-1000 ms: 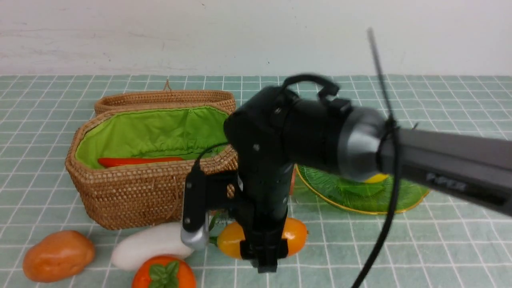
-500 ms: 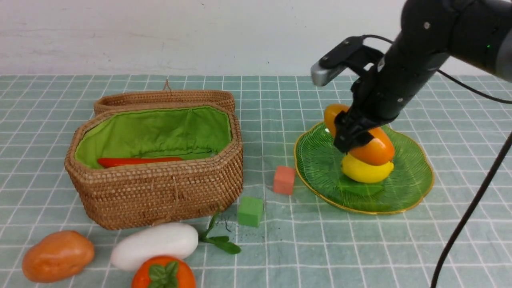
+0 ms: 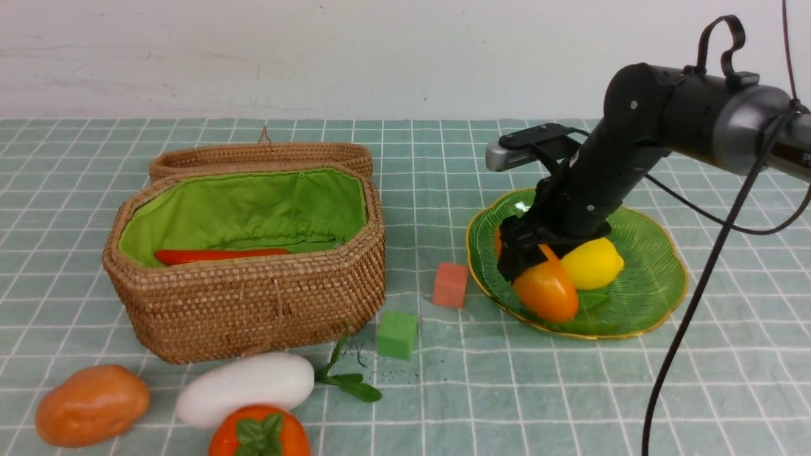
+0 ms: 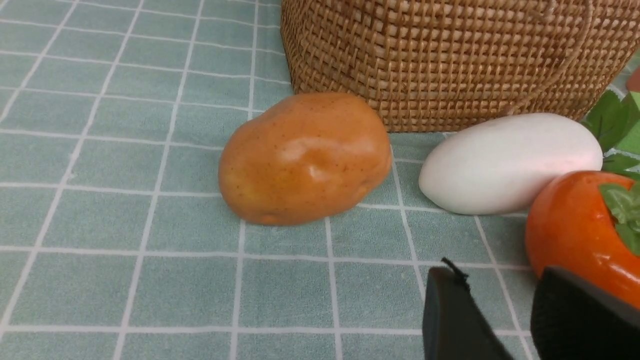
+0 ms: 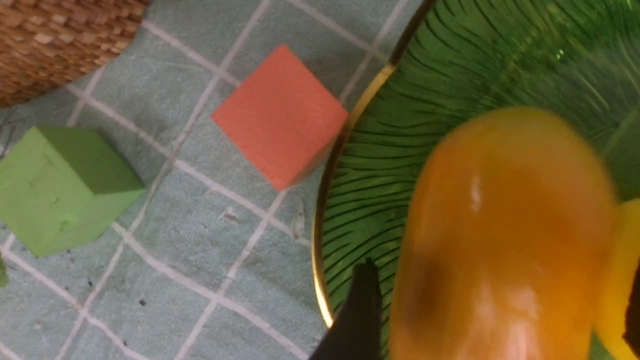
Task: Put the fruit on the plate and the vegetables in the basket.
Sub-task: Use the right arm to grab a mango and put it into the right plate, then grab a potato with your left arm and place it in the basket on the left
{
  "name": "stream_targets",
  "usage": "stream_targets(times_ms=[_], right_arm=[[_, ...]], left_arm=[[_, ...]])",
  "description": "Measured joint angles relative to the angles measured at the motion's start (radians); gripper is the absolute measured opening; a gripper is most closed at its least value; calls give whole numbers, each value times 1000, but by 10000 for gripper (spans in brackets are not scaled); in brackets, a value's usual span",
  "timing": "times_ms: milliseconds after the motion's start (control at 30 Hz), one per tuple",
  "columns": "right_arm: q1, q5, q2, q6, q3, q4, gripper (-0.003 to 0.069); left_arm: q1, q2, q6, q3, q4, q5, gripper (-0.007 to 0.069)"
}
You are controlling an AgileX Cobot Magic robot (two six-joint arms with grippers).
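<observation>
The orange-yellow mango (image 3: 546, 290) (image 5: 505, 235) lies on the green plate (image 3: 652, 278) (image 5: 450, 60), leaning against the yellow lemon (image 3: 592, 263) (image 5: 617, 280). My right gripper (image 3: 526, 253) (image 5: 500, 300) stands open astride the mango, with a gap showing beside one finger. The red pepper (image 3: 215, 255) lies inside the basket (image 3: 253, 304) (image 4: 450, 55). In front of the basket rest the potato (image 3: 92, 405) (image 4: 305, 157), the white radish (image 3: 244, 387) (image 4: 510, 162) and the persimmon (image 3: 260, 434) (image 4: 580, 225). My left gripper (image 4: 497, 280) hangs open and empty beside the persimmon, out of the front view.
An orange cube (image 3: 450, 285) (image 5: 280, 115) sits just off the plate's left rim, a green cube (image 3: 397, 334) (image 5: 60, 190) nearer the front. A leafy sprig (image 3: 348, 380) lies by the radish. The basket's lid (image 3: 260, 155) hangs open behind it. The right arm's cable droops at the right.
My right arm carried the mango from the table's front up over the plate, then lowered it beside the lemon and spread its jaws. Nothing else on the table moved.
</observation>
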Motion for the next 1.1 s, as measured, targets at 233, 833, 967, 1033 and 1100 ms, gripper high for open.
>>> stream_targets(times_ms=[233, 833, 967, 1033, 1100], right_arm=[[0, 160, -80, 62, 0, -79, 630], [-20, 298, -874, 157, 397, -10, 64], [-20, 246, -1129, 159, 612, -7, -13], [-20, 150, -1254, 160, 745, -1, -17], [-20, 98, -1308, 160, 821, 1, -18]], left_arm=[[0, 0, 0, 0, 0, 0, 239], [0, 0, 0, 0, 0, 0, 239], [0, 0, 0, 0, 0, 0, 239], [0, 0, 0, 0, 0, 0, 239], [0, 0, 0, 0, 0, 0, 239]])
